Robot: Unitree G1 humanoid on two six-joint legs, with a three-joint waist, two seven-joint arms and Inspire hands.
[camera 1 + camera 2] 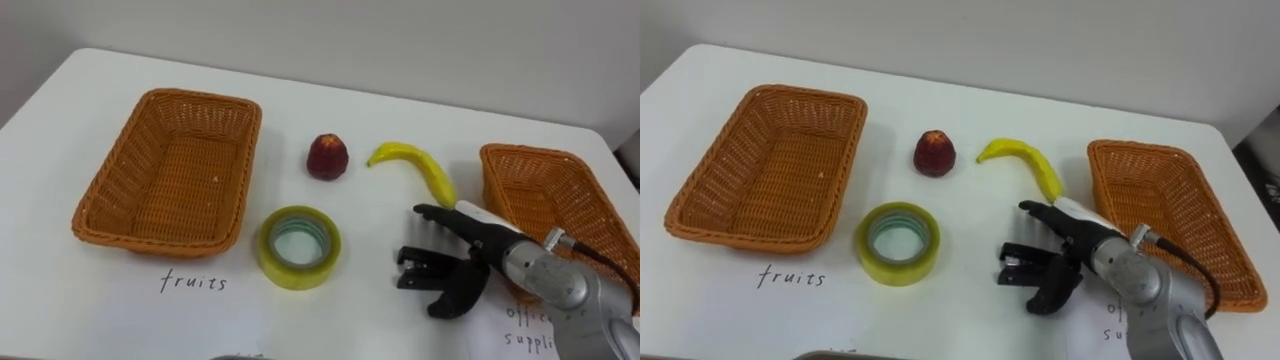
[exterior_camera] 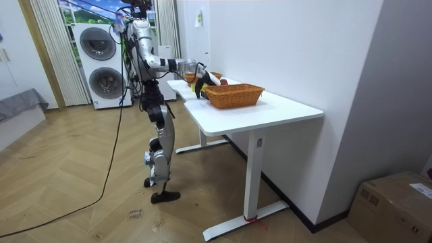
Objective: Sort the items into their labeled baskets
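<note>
bench [image 1: 400,100] count: two wicker baskets, left basket [image 1: 120,170] and right basket [image 1: 520,190]; one red fruit [image 1: 327,157]; one banana [image 1: 418,166]; one tape roll [image 1: 299,248].

A white tabletop [image 1: 90,310] on a white-legged frame stands against a pale wall. In the room view, two front-loading washing machines [image 2: 101,64] are stacked beside a light curtain [image 2: 47,47]. A cardboard box [image 2: 395,206] sits on the herringbone wood floor [image 2: 81,202].

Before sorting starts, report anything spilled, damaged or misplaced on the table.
Nothing stands out. The left basket and right basket sit upright, empty; red fruit, banana and tape roll lie intact between them; right hand open nearby.
</note>
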